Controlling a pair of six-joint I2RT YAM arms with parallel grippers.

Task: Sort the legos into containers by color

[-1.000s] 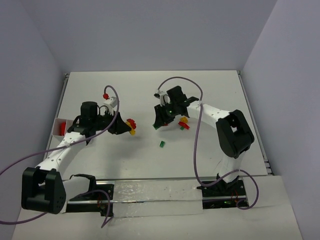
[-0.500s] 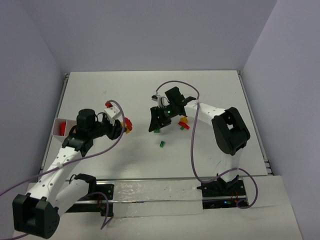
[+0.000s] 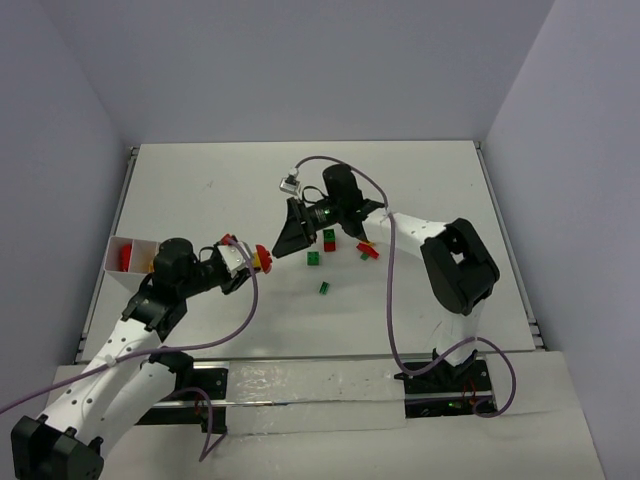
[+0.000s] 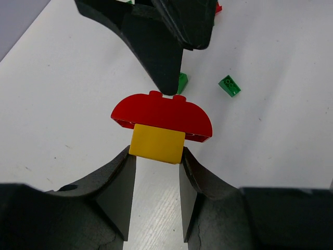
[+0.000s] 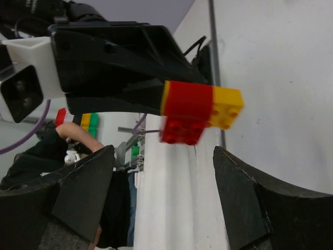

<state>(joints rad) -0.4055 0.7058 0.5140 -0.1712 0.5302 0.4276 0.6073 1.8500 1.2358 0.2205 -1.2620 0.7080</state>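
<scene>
My left gripper (image 3: pixel 243 268) is shut on a yellow lego (image 4: pixel 156 144) that has a red curved lego (image 4: pixel 161 116) stuck on its far side; the pair (image 3: pixel 262 257) hangs well above the table. My right gripper (image 3: pixel 283 243) is open, pointing at that pair from the right, with its fingertips close to the red piece. In the right wrist view the pair (image 5: pixel 200 111) floats ahead of the open gripper (image 5: pixel 165 174), not between its jaws. Loose green legos (image 3: pixel 314 258) lie on the table, with a red and yellow lego piece (image 3: pixel 367 249) to their right.
A white container (image 3: pixel 113 250) holding red pieces stands at the left edge of the table. Another green lego (image 3: pixel 324 288) lies nearer the front. The purple cables of both arms loop above the table.
My left gripper has turned almost in place with the red and yellow pair. My right gripper has swung left toward that pair, uncovering green legos behind it.
</scene>
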